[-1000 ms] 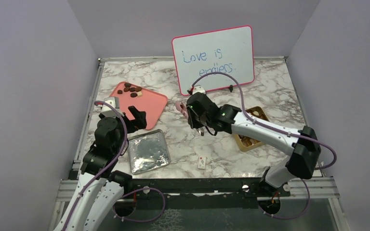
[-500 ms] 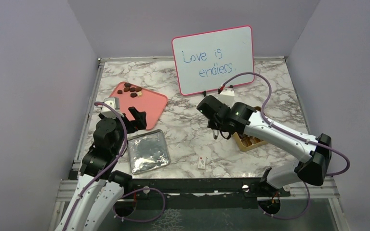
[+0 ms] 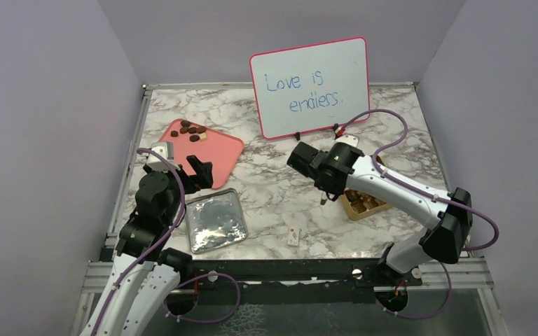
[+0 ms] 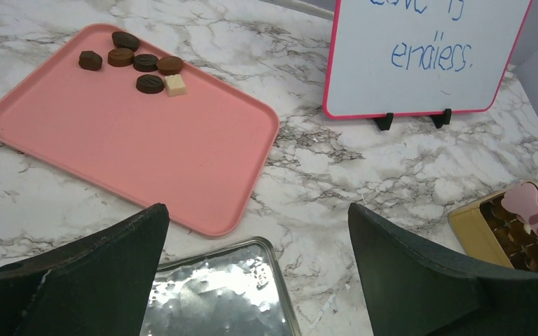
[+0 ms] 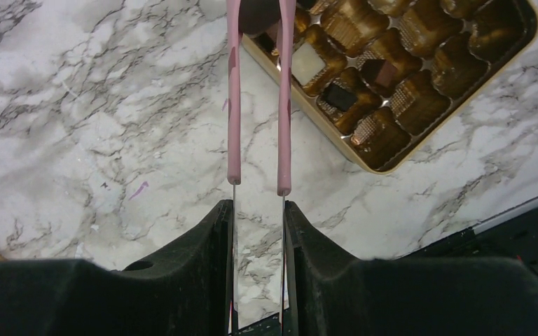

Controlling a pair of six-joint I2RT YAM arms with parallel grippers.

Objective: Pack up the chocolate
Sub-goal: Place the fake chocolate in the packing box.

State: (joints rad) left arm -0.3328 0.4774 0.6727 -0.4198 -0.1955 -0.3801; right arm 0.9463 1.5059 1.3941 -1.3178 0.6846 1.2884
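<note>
Several dark brown chocolate pieces (image 4: pixel 140 61) and one pale square piece (image 4: pixel 175 85) lie at the far corner of the pink tray (image 4: pixel 147 154); from above, the chocolate (image 3: pixel 190 130) shows on the tray's (image 3: pixel 217 155) back left. My right gripper (image 5: pixel 258 210) is shut on pink tongs (image 5: pixel 234 105). The tong tips reach over the gold box (image 5: pixel 392 166), with a dark brown piece (image 5: pixel 259 17) between them. Several of the box's cells hold chocolates. My left gripper (image 4: pixel 257 210) stands open and holds nothing, above the tray's near edge.
A silver lid (image 3: pixel 214 220) lies in front of the left arm. A small white tag (image 3: pixel 293 236) rests near the table's front edge. A pink-framed whiteboard (image 3: pixel 312 87) stands at the back. Purple walls close in three sides.
My right arm has swung right, from the table's middle near the whiteboard to the gold box, carrying the tongs. The left arm has not moved.
</note>
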